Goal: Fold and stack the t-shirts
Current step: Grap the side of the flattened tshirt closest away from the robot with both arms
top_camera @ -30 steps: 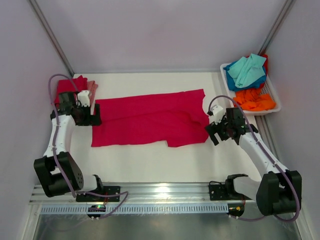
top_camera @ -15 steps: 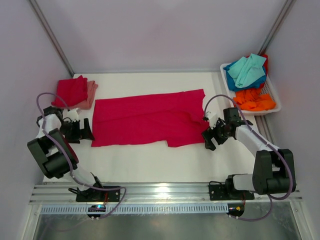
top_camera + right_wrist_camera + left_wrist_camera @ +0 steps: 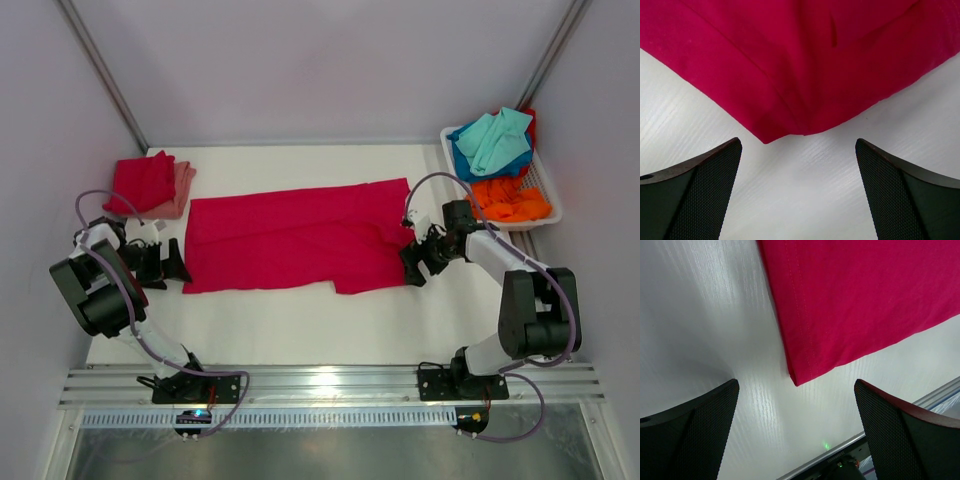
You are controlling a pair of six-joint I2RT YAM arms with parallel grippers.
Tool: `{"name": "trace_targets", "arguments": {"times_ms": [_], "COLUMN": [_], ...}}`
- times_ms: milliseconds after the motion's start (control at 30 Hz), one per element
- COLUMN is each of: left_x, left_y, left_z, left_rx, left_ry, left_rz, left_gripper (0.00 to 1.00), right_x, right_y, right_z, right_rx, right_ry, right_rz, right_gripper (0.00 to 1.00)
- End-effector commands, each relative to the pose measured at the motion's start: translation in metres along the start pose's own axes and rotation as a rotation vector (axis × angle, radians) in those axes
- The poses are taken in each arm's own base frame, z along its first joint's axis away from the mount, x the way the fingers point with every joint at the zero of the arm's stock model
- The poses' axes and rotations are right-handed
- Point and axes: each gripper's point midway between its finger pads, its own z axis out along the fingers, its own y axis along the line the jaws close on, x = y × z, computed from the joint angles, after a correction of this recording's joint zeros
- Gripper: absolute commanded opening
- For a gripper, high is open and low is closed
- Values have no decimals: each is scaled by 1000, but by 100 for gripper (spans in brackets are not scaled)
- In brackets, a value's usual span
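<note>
Beside t-shirt, left gripper, right gripper shifted

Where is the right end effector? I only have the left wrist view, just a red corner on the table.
Observer: The right end effector sits open at the crimson shirt's opposite end, gripping nothing.
Operator: Any shirts folded already?
Observer: A folded stack lies at the table's far left, crimson over salmon pink.
Operator: More waiting?
Observer: The white basket at far right holds a teal shirt, an orange shirt and others, unfolded.
</note>
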Motion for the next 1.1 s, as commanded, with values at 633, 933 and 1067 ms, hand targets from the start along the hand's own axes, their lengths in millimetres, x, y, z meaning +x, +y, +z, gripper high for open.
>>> {"name": "trace_targets", "arguments": {"times_ms": [633, 933, 1067], "left_x": [-6, -4, -6], "left_y": [-1, -3, -7], "left_z": [6, 13, 14], "left_rx": [69, 114, 158], "left_ry": [2, 13, 19], "left_rz": [23, 15, 4], "left_gripper": [99, 99, 99], "right_x": [-6, -8, -8], "right_y": [0, 5, 6], "right_z": [20, 27, 28], "right_rx": [-99, -159, -172], "right_ry": [21, 21, 24], "right_rz": [61, 92, 102], "right_gripper": [97, 95, 94]}}
